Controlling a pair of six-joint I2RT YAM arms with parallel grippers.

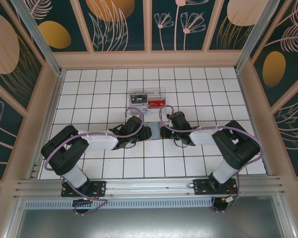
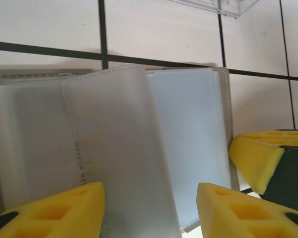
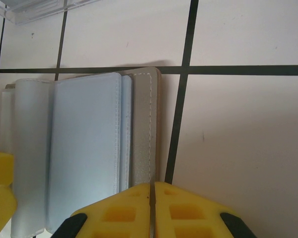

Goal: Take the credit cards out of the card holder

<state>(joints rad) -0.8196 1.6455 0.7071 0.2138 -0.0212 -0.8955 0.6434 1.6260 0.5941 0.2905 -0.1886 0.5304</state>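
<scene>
Pinching the card holder's (image 3: 139, 124) grey cover edge at lower centre of its wrist view, the right end effector (image 3: 152, 198) is fully closed. Left end effector (image 2: 150, 210) is partly open, pads either side of a clear sleeve page. Holder lies open on tiled tabletop (image 1: 104, 163), mid-frame overhead. Above it: clear tray (image 1: 149, 92) containing two credit cards (image 1: 157, 103).
</scene>
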